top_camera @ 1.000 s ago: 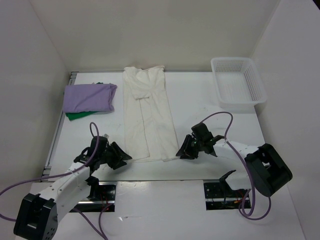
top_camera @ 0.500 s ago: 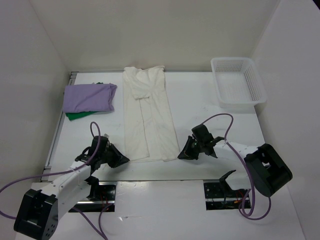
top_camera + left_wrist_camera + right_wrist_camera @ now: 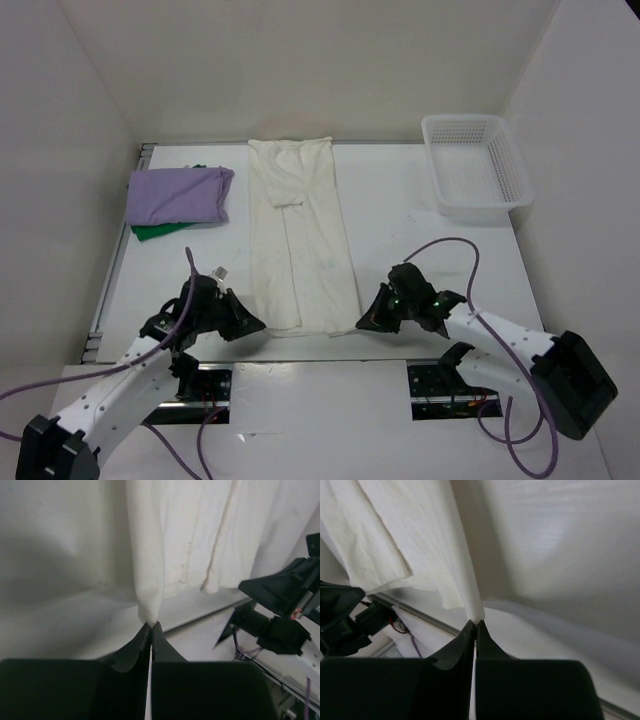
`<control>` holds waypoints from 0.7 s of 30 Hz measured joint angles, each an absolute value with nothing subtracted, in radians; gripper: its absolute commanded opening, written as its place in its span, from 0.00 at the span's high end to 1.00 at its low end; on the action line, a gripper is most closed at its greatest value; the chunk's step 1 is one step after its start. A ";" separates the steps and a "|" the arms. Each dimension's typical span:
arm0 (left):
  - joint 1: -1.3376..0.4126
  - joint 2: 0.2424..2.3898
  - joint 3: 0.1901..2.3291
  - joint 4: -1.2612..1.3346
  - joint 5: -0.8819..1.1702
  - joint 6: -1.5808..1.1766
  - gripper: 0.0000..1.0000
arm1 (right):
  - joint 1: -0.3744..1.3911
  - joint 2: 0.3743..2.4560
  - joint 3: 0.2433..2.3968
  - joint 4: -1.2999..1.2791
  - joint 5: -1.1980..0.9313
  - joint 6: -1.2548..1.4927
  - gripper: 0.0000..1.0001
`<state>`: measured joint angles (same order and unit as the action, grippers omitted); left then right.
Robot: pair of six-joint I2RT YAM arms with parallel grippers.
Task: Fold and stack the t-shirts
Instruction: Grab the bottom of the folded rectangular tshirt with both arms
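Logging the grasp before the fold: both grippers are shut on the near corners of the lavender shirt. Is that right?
Wrong shirt. The left gripper and right gripper are shut on the near corners of the cream shirt; the lavender shirt lies folded at the far left, untouched. The top view shows it.

White arms (image 3: 110, 385), black joints (image 3: 195, 300), purple cables (image 3: 440, 244)

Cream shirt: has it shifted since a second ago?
Yes. The cream shirt has been drawn slightly toward the near side, judged against the unmoved basket.
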<state>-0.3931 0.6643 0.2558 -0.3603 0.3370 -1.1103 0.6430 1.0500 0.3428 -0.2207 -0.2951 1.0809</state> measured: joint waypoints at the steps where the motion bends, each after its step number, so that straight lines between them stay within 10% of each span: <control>1: -0.406 0.619 0.256 -0.395 0.347 -1.121 1.00 | 0.651 1.003 0.334 -0.245 -0.295 1.096 1.00; 10: -0.430 0.682 0.546 -0.634 0.390 -1.121 1.00 | 0.707 0.669 0.356 -0.519 -0.299 1.207 1.00; 21: -0.331 0.898 0.702 -0.616 0.330 -1.018 1.00 | 0.403 1.108 0.742 -0.581 -0.298 0.926 1.00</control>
<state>-0.3309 0.8982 0.7021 -0.6163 0.3302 -1.0183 0.4030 1.1080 0.7418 -0.5812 -0.2981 0.9257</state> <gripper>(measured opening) 0.009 0.008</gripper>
